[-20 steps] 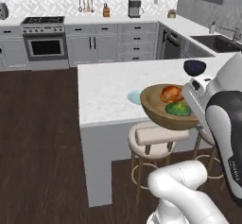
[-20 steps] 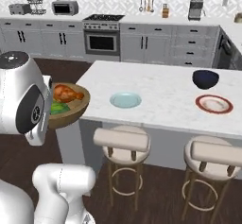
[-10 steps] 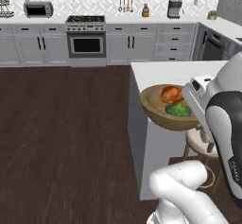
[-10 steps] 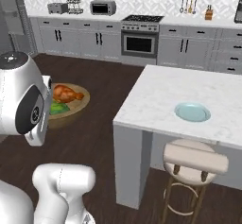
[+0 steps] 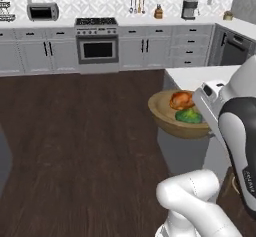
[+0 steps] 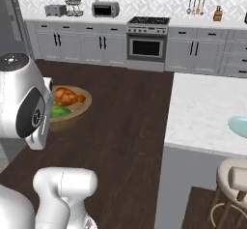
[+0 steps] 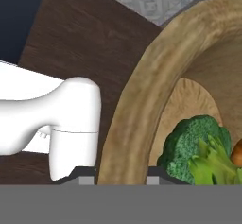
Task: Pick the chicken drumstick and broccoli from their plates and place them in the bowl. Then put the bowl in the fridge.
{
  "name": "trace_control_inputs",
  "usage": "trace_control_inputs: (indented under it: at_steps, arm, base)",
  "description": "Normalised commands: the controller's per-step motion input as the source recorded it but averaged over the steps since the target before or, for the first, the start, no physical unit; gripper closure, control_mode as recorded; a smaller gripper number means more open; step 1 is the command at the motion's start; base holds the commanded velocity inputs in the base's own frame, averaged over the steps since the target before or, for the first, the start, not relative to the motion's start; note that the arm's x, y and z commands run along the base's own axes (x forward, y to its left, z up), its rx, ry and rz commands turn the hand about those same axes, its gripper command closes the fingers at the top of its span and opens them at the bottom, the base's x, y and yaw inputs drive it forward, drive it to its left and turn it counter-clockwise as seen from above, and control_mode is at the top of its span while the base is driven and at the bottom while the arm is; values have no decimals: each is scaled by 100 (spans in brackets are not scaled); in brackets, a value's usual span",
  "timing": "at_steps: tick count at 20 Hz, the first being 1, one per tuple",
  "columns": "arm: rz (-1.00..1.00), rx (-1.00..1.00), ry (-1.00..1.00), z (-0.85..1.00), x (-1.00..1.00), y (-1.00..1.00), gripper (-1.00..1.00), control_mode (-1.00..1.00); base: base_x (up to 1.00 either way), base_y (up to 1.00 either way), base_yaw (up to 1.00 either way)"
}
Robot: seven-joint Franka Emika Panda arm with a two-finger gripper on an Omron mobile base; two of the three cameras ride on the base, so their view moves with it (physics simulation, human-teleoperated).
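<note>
My gripper [image 7: 122, 178] clamps the bowl [image 5: 170, 119] by its rim; a tilt could spill the chicken drumstick [image 5: 181, 100] and broccoli [image 5: 188, 115]

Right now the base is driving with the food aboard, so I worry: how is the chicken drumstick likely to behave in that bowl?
The chicken drumstick looks rounded and tapered, so it could probably roll if jolted. It lies loose against the broccoli, which may check it on that side. The bowl is shallow and held by its rim in the shut gripper, so a tilt might let it slide out.

base views flank arm, sharing bowl [image 5: 181, 115], hand view close
</note>
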Motion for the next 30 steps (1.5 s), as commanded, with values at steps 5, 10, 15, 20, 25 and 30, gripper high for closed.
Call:
trace_control_inputs:
  at_steps: [5, 10, 15, 20, 25, 30]
  arm:
    - [0, 0, 0, 0, 0, 0, 100, 100]
    - [0, 0, 0, 0, 0, 0, 100, 100]
    - [0, 0, 0, 0, 0, 0, 100, 100]
    - [0, 0, 0, 0, 0, 0, 100, 100]
    - [0, 0, 0, 0, 0, 0, 100, 100]
    - [0, 0, 0, 0, 0, 0, 100, 100]
  base:
    - [98, 100, -30]
    - [100, 98, -11]
    - [100, 40, 2]
    - [100, 1, 22]
    - [100, 0, 40]
    - [100, -10, 51]
